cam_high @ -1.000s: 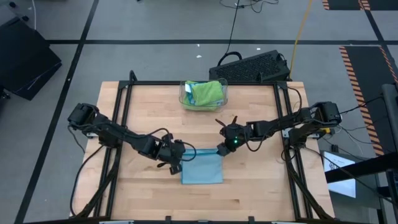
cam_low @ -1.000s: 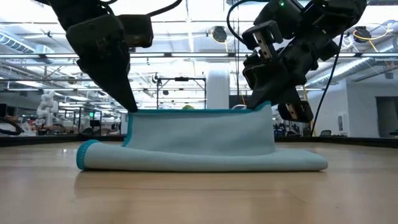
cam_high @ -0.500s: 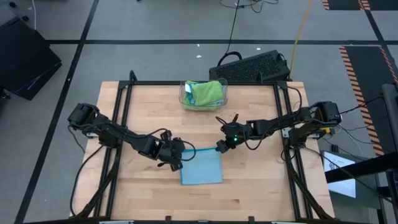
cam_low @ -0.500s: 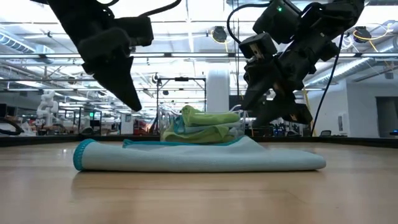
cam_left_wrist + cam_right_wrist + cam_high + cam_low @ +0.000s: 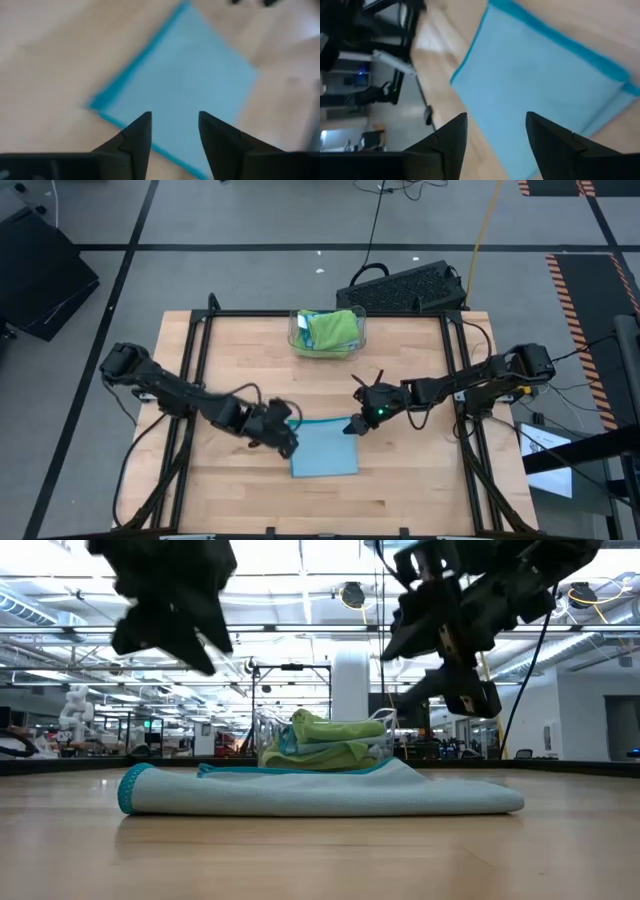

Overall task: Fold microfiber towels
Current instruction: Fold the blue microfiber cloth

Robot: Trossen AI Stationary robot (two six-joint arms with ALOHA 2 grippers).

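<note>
A light blue microfiber towel is lying folded flat at the table's near middle. Both grippers — left gripper and right gripper — are hovering apart-fingered, empty, over its far corners. A fold looks finished; next probably calls for another fold or setting it aside. Farther back, a clear bin is holding more towels.

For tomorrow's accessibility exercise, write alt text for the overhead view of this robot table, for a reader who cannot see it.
A folded light blue towel lies flat on a wooden table, with the left gripper and the right gripper open above its two far corners, holding nothing. At the table's far edge, a clear plastic bin holds more green and blue towels.
</note>
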